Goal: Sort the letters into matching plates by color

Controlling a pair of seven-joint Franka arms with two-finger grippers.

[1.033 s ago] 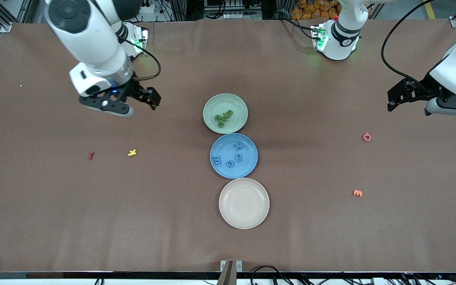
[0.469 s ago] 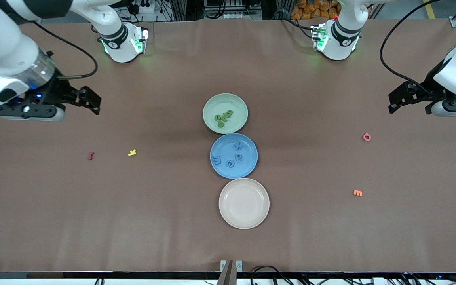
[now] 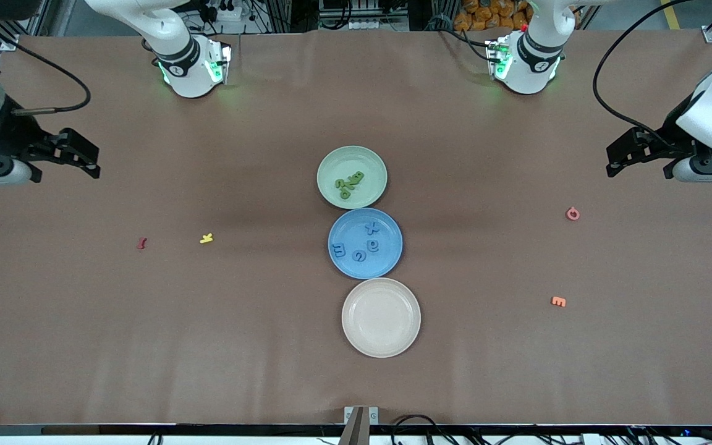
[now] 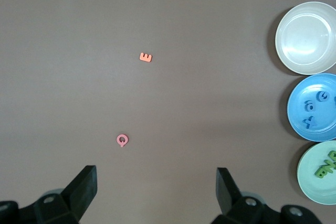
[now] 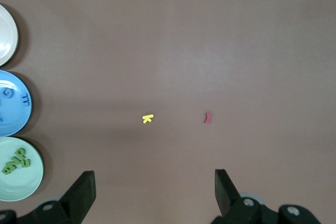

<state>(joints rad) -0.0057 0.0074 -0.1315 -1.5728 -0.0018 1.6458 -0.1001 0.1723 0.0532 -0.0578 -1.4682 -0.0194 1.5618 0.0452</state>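
Observation:
A pale green plate (image 3: 369, 162) in the table's middle holds a heap of green letters (image 3: 348, 183). The blue plate (image 3: 387, 256), just nearer the front camera, holds several blue letters (image 3: 365, 244). Both plates show in the left wrist view, green (image 4: 310, 184) and blue (image 4: 297, 100), and in the right wrist view, green (image 5: 23, 186) and blue (image 5: 21, 115). My right gripper (image 3: 84, 157) is open and empty, up over the table's edge at the right arm's end. My left gripper (image 3: 617, 157) is open and empty, up over the left arm's end.
A cream plate (image 3: 381, 337) sits nearest the front camera. A dark red letter (image 3: 141, 243) and a yellow letter (image 3: 206, 238) lie toward the right arm's end. A pink-red letter (image 3: 572, 214) and an orange letter (image 3: 558, 301) lie toward the left arm's end.
My right gripper has swung away from the plates out to the right arm's end of the table, empty. The left arm has barely moved. The letters have not moved.

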